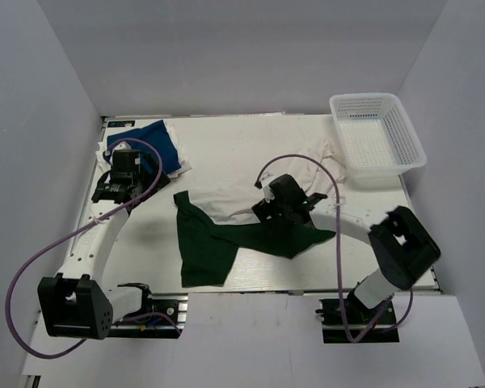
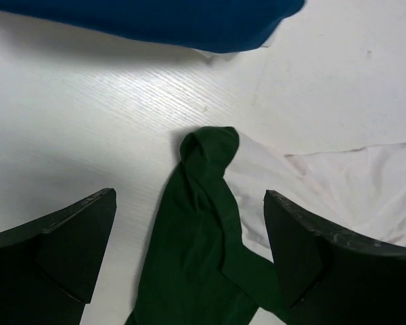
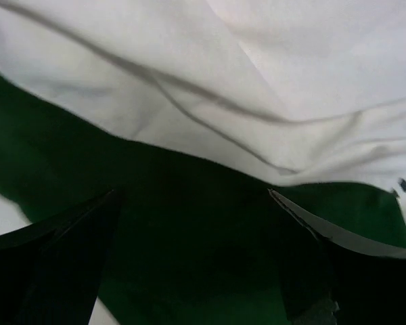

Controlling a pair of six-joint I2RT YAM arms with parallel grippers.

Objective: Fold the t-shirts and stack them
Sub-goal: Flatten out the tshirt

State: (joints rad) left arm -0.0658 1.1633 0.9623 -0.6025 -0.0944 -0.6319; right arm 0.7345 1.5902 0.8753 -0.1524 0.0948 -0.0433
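Note:
The dark green t-shirt (image 1: pixel 214 242) lies spread and rumpled at the front middle of the table, partly over the white t-shirt (image 1: pixel 287 170) behind it. The royal blue t-shirt (image 1: pixel 149 144) lies folded at the back left. My left gripper (image 1: pixel 123 174) is open and empty above the table; in the left wrist view (image 2: pixel 189 196) a green shirt corner (image 2: pixel 203 223) lies below between the fingers, with blue cloth (image 2: pixel 155 20) beyond. My right gripper (image 1: pixel 273 204) is open low over the green cloth (image 3: pixel 189 230) at its edge with the white shirt (image 3: pixel 223 81).
A white plastic mesh basket (image 1: pixel 404 133) stands at the back right corner. Some white cloth shows under the blue shirt (image 1: pixel 180 166). Grey walls close in the table on the left, back and right.

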